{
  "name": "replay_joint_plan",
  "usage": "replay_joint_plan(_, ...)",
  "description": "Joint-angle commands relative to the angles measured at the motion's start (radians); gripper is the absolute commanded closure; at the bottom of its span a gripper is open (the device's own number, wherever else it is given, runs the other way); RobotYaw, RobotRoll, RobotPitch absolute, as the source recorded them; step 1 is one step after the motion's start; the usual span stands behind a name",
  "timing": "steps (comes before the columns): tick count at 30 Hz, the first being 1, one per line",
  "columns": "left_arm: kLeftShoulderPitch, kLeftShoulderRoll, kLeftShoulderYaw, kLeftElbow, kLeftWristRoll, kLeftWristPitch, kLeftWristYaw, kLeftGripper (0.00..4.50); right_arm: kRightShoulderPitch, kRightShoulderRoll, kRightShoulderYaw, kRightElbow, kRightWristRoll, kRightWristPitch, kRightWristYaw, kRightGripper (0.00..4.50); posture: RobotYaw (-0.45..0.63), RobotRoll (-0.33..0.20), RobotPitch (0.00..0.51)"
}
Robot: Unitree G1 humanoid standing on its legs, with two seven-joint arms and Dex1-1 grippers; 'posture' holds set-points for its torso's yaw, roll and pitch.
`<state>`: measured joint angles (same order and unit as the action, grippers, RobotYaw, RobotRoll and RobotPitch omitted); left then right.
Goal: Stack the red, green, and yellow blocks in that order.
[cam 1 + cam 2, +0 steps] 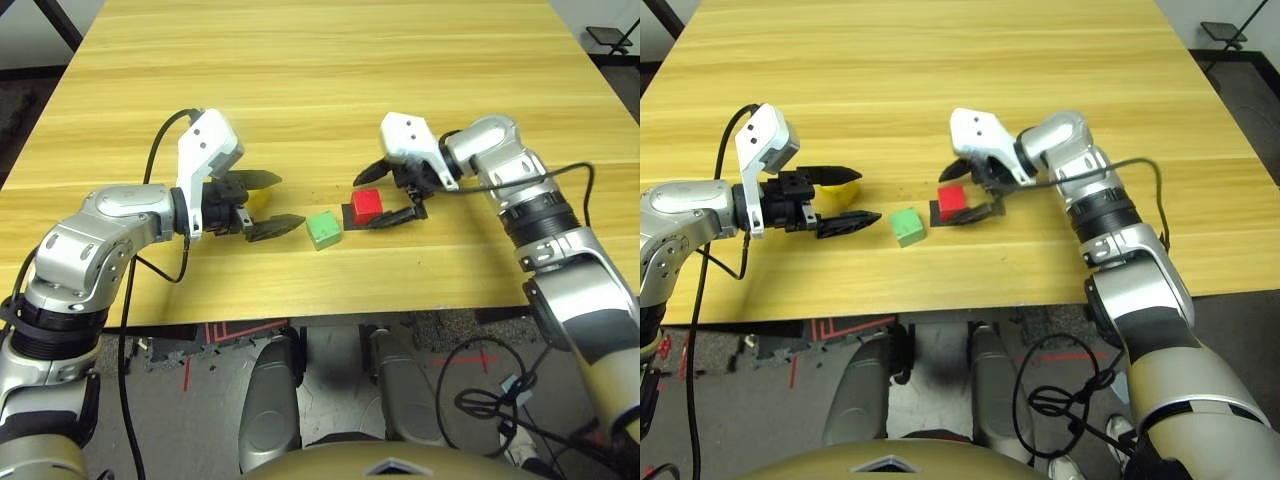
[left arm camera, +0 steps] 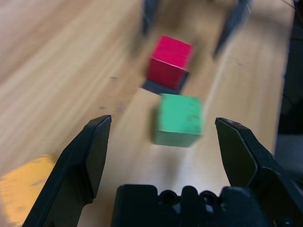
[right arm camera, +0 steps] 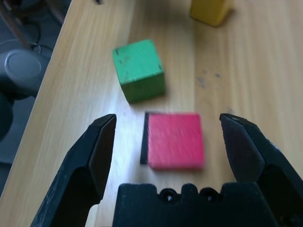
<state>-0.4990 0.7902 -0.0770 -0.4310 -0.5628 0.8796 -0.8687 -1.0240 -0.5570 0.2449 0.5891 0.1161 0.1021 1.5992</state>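
Observation:
The red block [image 1: 367, 205] sits on a flat black patch [image 1: 351, 215] near the table's front. My right gripper [image 1: 362, 203] is open with a finger on each side of the red block, and a gap shows on both sides in the right wrist view. The green block [image 1: 323, 228] lies just left of the red one, a little nearer the front edge. My left gripper [image 1: 291, 199] is open and points at the green block from the left, a short way off. The yellow block [image 1: 843, 190] rests on the table beside the left gripper's far finger, partly hidden by it.
The wooden table [image 1: 330, 60] stretches wide and bare behind the blocks. Its front edge [image 1: 330, 318] runs close below the blocks and both arms. A cable hangs over that edge at left, and one lies coiled on the floor at right.

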Motion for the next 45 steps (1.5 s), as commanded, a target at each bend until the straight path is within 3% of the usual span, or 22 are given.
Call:
replay_joint_plan(1, -0.021, -0.024, -0.062, -0.062, 0.001, 0.057, 0.035, 0.00, -0.014, -0.066, -0.029, 0.069, 0.043, -0.044, 0.015, 0.04, 0.27, -0.070, 0.250)
replay_joint_plan(8, -0.046, -0.066, -0.138, -0.053, 0.077, 0.069, 0.112, 0.00, -0.033, -0.123, -0.085, 0.153, 0.022, -0.086, -0.027, 0.04, 0.22, -0.058, 0.245)
replay_joint_plan(20, -0.037, -0.052, -0.233, 0.025, 0.164, 0.019, 0.069, 0.00, 0.047, -0.133, -0.126, 0.003, 0.054, 0.030, -0.096, 0.04, 0.15, -0.038, 0.245)
replay_joint_plan(28, -0.032, -0.103, -0.248, 0.079, 0.204, -0.011, 0.085, 0.00, 0.074, -0.149, -0.149, -0.048, 0.068, 0.065, -0.123, 0.04, 0.12, -0.034, 0.251)
replay_joint_plan(35, -0.076, -0.148, -0.215, 0.073, 0.204, -0.021, 0.080, 2.39, 0.095, -0.153, -0.160, -0.075, 0.072, 0.082, -0.143, 0.00, 0.12, -0.030, 0.252)
replay_joint_plan(45, -0.349, -0.063, -0.225, 0.168, 0.205, -0.051, -0.113, 2.45, 0.131, -0.158, -0.167, -0.089, 0.083, 0.091, -0.165, 0.00, 0.11, 0.001, 0.256)
